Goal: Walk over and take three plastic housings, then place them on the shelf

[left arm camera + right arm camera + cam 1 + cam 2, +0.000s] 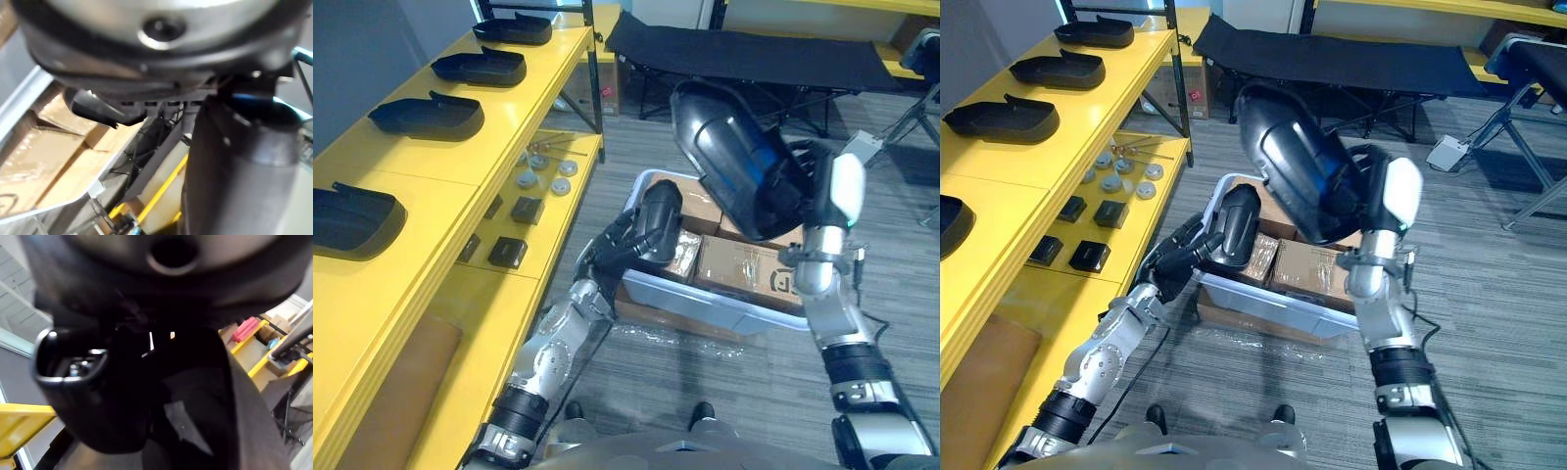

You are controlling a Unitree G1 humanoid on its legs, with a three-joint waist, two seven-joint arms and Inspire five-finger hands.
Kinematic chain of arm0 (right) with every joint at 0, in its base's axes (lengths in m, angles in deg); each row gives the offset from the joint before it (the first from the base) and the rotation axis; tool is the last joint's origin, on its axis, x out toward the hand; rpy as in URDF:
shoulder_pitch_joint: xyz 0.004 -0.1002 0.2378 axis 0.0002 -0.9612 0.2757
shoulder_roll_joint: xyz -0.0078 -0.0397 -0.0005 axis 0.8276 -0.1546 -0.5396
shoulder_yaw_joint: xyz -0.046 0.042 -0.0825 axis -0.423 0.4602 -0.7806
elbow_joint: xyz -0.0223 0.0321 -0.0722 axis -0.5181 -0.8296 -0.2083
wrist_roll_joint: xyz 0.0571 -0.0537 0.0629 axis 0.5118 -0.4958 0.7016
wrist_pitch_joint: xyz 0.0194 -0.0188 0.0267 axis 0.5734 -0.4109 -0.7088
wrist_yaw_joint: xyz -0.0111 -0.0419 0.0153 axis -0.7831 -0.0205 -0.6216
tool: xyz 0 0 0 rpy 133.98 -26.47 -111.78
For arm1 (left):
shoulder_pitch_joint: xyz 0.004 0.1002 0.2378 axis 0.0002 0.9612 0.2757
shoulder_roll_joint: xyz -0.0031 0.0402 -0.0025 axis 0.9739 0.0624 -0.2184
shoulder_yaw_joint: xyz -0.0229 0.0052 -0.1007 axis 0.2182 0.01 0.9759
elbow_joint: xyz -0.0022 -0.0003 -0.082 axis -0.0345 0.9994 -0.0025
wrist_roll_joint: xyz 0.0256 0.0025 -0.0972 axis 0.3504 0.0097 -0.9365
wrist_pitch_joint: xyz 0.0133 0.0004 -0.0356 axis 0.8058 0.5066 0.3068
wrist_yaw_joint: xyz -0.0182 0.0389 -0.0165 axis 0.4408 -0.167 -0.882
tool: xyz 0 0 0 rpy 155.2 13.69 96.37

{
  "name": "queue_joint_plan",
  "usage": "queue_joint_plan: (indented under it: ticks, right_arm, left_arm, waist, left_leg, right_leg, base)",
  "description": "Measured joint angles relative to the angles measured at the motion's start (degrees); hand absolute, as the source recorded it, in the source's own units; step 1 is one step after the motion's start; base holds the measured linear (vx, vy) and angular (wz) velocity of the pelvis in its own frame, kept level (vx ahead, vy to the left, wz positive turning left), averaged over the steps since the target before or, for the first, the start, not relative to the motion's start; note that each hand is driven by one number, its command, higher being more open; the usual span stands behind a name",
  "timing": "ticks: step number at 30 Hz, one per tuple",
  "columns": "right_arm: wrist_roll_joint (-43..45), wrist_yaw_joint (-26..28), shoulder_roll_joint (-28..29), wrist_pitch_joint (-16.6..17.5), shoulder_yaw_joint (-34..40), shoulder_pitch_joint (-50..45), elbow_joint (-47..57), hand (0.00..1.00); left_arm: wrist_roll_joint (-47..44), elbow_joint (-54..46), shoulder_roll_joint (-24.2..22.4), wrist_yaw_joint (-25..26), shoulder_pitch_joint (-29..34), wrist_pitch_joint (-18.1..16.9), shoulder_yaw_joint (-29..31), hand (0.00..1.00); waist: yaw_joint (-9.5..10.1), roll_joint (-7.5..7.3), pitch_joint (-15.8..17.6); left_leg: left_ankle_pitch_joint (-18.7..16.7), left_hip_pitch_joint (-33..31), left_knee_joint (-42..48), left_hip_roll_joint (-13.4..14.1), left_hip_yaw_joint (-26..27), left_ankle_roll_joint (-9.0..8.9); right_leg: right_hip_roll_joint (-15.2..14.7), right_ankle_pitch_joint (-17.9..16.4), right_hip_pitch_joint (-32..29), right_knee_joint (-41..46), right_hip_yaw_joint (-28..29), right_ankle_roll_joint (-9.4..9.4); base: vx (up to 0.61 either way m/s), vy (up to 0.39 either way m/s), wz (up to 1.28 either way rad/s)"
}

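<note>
Beside the yellow shelf (514,93), the right hand (819,188) grips a large housing (732,157) aloft, tilted. The left hand (1175,259) reaches for a smaller housing (658,221) above the bin (705,300). Either shell could slip or clip the shelf edge in turning. The right hand's finger hold is mostly hidden behind its housing.

White bin (705,302) sits dead centre on grey carpet (636,147), packed with cardboard boxes (739,264) (the one on its 9 o'clock side is film-wrapped). Clear plastic sheet (675,330) sticks out from under the bin at 6. Black folding cot (744,49) at 12 to 1. Cardboard carton (612,93) at 11, beside the cot legs. Grey round discs (561,186) clustered at 10, four small black blocks (507,253) near them at 9. Brown board (401,377) at 7. Small white box (860,147) at 2, near a metal stand leg (911,117).
</note>
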Motion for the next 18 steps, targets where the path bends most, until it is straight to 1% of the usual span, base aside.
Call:
queue_joint_plan:
  ticks: [2, 4, 5, 7, 11, 13, 16, 18]
  right_arm:
    - [0.73, 0.37, 2.32, 0.01, -1.58, -0.94, -0.15, 0.00]
    - [0.72, 1.86, 4.94, 0.10, -4.11, -1.72, -0.69, 0.00]
    - [0.70, 2.15, 5.62, 0.22, -5.17, -1.94, -0.86, 0.00]
    - [0.64, 2.25, 6.25, 1.64, -7.47, -2.06, -2.79, 0.00]
    - [0.72, 2.20, 7.58, 2.70, -8.07, -2.11, -5.12, 0.00]
    - [1.25, 2.10, 7.75, 2.74, -9.05, -2.15, -5.19, 0.00]
    - [2.41, 1.91, 8.52, 3.09, -11.29, -2.14, -5.19, 0.00]
    - [2.73, 1.90, 9.26, 3.10, -11.85, -2.14, -5.19, 0.00]
  left_arm:
    - [-0.29, 0.78, -0.80, 0.46, -1.67, -1.12, -1.75, 1.00]
    - [-3.70, 2.87, -1.86, 0.75, -3.78, -2.03, -3.47, 1.00]
    - [-4.62, 3.31, -2.14, 0.76, -4.45, -2.07, -4.02, 1.00]
    - [-7.77, 4.74, -2.95, 0.76, -5.59, -2.05, -5.19, 1.00]
    - [-9.15, 6.88, -3.28, 1.21, -5.60, -2.04, -5.41, 1.00]
    - [-9.14, 7.36, -3.28, 1.68, -5.62, -1.73, -5.64, 1.00]
    - [-9.14, 8.29, -3.28, 1.92, -6.46, 0.59, -7.08, 1.00]
    - [-9.15, 8.94, -3.28, 1.92, -6.50, 0.84, -7.75, 1.00]
  waist:
    - [0.09, -0.02, -0.12]
    - [0.03, -0.38, -0.68]
    - [0.02, -0.55, -0.81]
    - [0.01, -0.96, -1.05]
    - [0.05, -1.58, -1.54]
    - [0.08, -1.86, -1.72]
    - [0.20, -2.15, -1.90]
    - [0.18, -2.31, -2.06]
  left_leg:
    - [0.01, 0.36, 0.00, -0.01, 0.25, -0.01]
    - [-0.06, 0.97, 0.01, -0.04, 0.55, -0.04]
    - [-0.08, 0.97, 0.01, 0.00, 0.57, -0.07]
    - [-0.09, 1.01, -0.01, 0.02, 0.53, -0.07]
    - [-0.08, 1.02, 0.00, 0.01, 0.28, -0.08]
    - [-0.08, 1.01, 0.02, 0.00, 0.02, -0.07]
    - [-0.08, 0.99, 0.14, -0.01, -0.73, -0.07]
    - [-0.09, 0.98, 0.23, -0.02, -1.04, -0.08]
  right_leg:
    - [0.11, 0.56, 0.57, -0.86, 0.09, -0.15]
    - [0.24, 0.92, 1.45, -1.90, 0.18, -0.22]
    - [0.32, 0.97, 1.42, -1.95, 0.21, -0.27]
    - [0.35, 0.99, 1.43, -1.95, 0.20, -0.30]
    - [0.35, 1.00, 1.58, -1.95, 0.03, -0.31]
    - [0.35, 1.03, 1.65, -1.95, -0.04, -0.30]
    - [0.35, 1.03, 2.16, -2.04, -0.66, -0.30]
    - [0.35, 1.03, 2.57, -2.40, -1.05, -0.30]
  base:
    - [-0.03, 0.005, -0.07]
    - [-0.03, 0.013, -0.07]
    - [-0.02, 0.010, -0.04]
    - [0.00, 0.000, 0.00]
    - [0.00, 0.000, 0.00]
    - [0.00, 0.006, 0.02]
    - [0.01, 0.011, 0.09]
    - [0.01, 0.011, 0.09]
